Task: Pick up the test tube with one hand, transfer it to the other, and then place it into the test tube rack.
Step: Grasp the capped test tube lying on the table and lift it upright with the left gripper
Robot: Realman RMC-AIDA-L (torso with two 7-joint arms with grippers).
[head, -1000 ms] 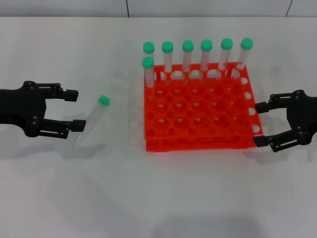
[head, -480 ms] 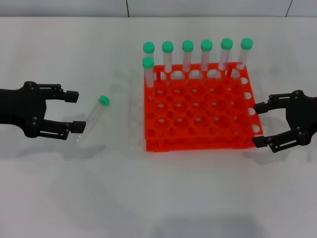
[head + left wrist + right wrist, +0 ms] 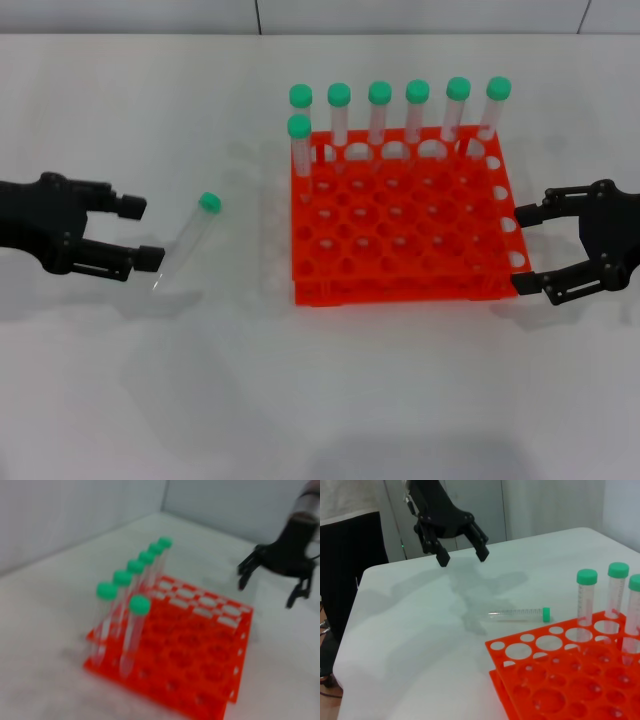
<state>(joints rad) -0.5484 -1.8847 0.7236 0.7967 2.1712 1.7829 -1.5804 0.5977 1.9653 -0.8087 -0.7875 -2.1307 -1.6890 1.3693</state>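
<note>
On white table [image 3: 330,400], orange test tube rack [image 3: 405,225]

The test tube rack [image 3: 403,222] is sitting on the surface [image 3: 320,400], right of centre. Seven capped tubes [image 3: 379,110] are standing in it: six along its far row and one just in front of that row's left end. The test tube [image 3: 186,240] is lying on the surface well to the rack's left. The left gripper [image 3: 135,233] is hovering just left of that tube, and the right gripper [image 3: 525,250] is hovering just beside the rack's right edge.
</note>
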